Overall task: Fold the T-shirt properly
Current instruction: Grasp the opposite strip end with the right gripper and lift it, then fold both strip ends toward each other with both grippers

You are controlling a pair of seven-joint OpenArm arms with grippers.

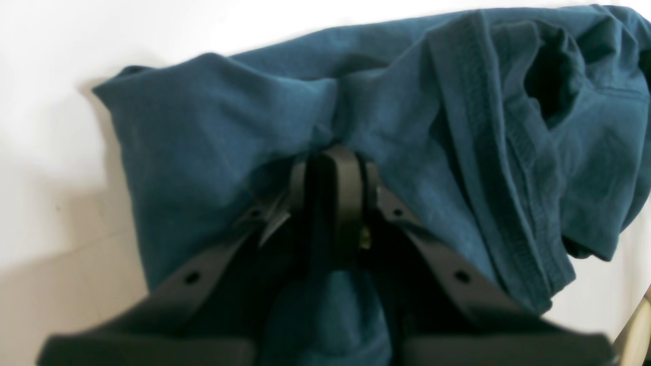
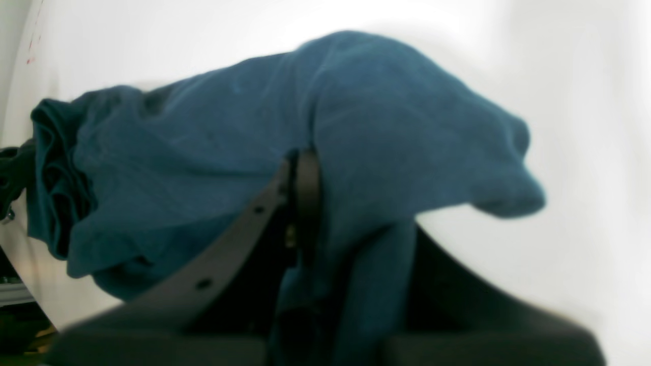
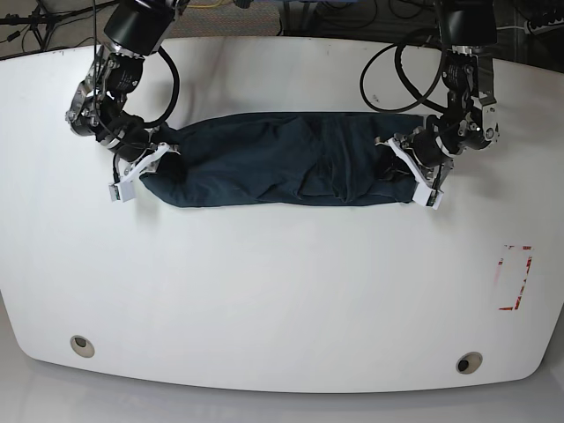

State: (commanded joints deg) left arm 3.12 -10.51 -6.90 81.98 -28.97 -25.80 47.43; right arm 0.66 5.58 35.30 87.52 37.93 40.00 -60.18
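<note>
No writing is legible; both the left gripper (image 1: 335, 168) and right gripper (image 2: 300, 173) pinch the bunched T-shirt (image 3: 282, 159) on the white table (image 3: 282, 291).

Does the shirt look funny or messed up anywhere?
Yes. The T-shirt is bunched into a wrinkly band, not flat. The left gripper and right gripper each pinch one end, so it looks stretched between them.

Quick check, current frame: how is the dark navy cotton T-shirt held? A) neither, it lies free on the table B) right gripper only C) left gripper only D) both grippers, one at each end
D: the dark navy cotton T-shirt lies as a long band on the white table, with the left gripper and the right gripper each closed on bunched fabric at opposite ends.
</note>
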